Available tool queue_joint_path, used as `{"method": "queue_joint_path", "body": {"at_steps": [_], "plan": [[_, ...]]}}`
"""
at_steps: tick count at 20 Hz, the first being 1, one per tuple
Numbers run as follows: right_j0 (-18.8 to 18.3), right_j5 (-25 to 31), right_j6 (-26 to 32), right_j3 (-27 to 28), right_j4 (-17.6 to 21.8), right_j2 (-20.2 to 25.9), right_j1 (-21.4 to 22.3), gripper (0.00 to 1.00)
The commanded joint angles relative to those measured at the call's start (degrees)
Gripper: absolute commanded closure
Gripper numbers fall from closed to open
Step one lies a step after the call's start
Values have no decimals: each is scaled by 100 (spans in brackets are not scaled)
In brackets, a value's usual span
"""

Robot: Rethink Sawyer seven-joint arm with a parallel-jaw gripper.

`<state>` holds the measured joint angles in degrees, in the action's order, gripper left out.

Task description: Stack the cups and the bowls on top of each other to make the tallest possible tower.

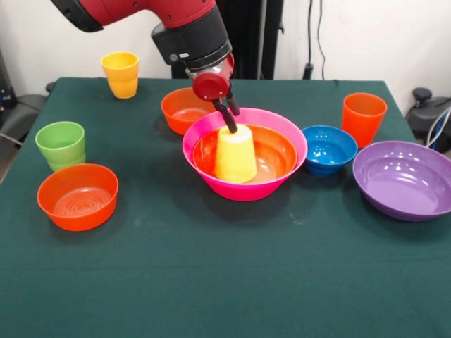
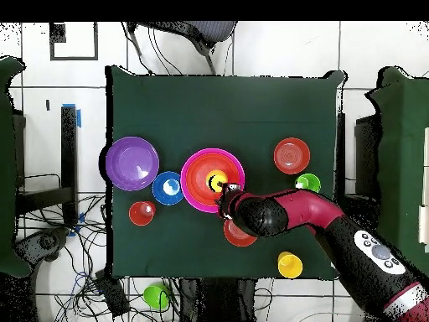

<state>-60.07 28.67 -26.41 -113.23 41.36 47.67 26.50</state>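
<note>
gripper [image 1: 230, 118] sits at the top of an inverted yellow cup [image 1: 235, 156], dark fingers wide open and pointing down, touching the cup's upturned base at its far edge. they pinch nothing; the cup stands on its own rim.

tower so far: largest pink bowl [image 1: 206, 129] on the green table [image 1: 211, 282] near centre, large orange bowl [image 1: 275, 148] nested inside it, yellow cup upside down in the middle of that. in the overhead view the pink bowl [image 2: 194, 166] shows as a ring round the orange, with the yellow cup [image 2: 215, 179] at centre and the gripper [image 2: 228, 189] at its edge.

front view, loose pieces:
- small blue bowl [image 1: 328, 148] just right of the pink bowl, rims nearly touching.
- large purple bowl [image 1: 405, 178] right of the blue one, at the table's right side.
- orange cup [image 1: 363, 118] upright, far right, behind the blue bowl.
- small orange bowl [image 1: 181, 109] just behind the pink bowl, partly hidden by it and the gripper.
- second small orange bowl [image 1: 77, 196] near left, well apart from the tower.
- green cup [image 1: 61, 145] upright, just behind that bowl.
- second yellow cup [image 1: 120, 74] upright, far left corner area.

red and black arm [image 1: 141, 10] enters from the top left of the front view.
</note>
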Motion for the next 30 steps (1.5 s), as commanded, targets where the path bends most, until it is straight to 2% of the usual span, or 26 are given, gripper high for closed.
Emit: {"method": "queue_joint_path", "body": {"at_steps": [1,11,15,22,30], "plan": [[135,-55,-552,345,337,-511,-119,0],[-384,130,-80,145,114,-78,-106,0],[-485,182,22,99,162,-15,-138,0],[-734,535,373,35,59,254,65,0],[-811,666,286,-54,-100,438,208,0]]}}
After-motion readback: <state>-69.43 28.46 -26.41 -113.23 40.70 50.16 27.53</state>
